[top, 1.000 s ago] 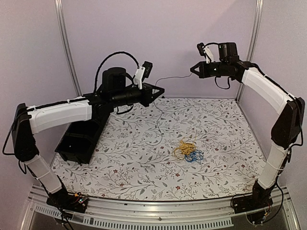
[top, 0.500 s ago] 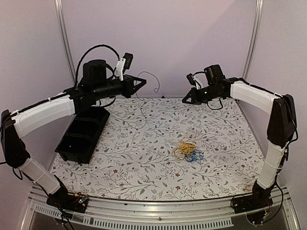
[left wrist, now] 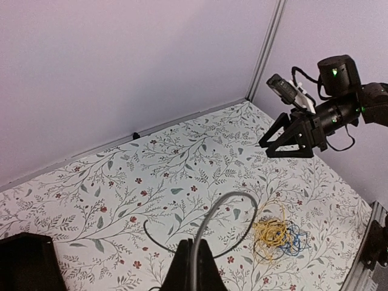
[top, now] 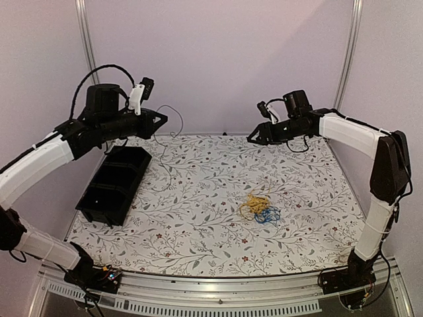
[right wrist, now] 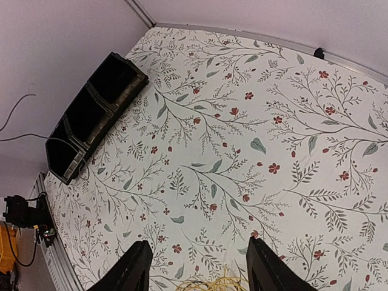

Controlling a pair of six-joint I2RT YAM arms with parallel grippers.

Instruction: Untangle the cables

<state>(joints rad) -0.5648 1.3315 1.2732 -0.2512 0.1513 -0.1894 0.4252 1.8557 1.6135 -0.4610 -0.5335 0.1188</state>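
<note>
Left wrist view: my left gripper (left wrist: 194, 257), bottom centre, is clamped on a grey wire (left wrist: 233, 194) looping clear of the cables (left wrist: 280, 233), which lie tangled lower right on the flowered cloth (left wrist: 121, 182). Top view: it's raised near the bin (top: 112, 185) at left, I'd guess for dropping there. Right wrist view: right gripper (right wrist: 197, 273) spread wide, empty, above yellow strands. Lilac walls all round.

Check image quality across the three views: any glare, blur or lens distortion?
Top external: even soft light, no glare; the front rail bows from the wide lens; the tangled cables small but sharp. Left wrist: crisp, including the thin cable pinched in the left gripper. Right wrist: also crisp, far table edge curved, right gripper open.
</note>
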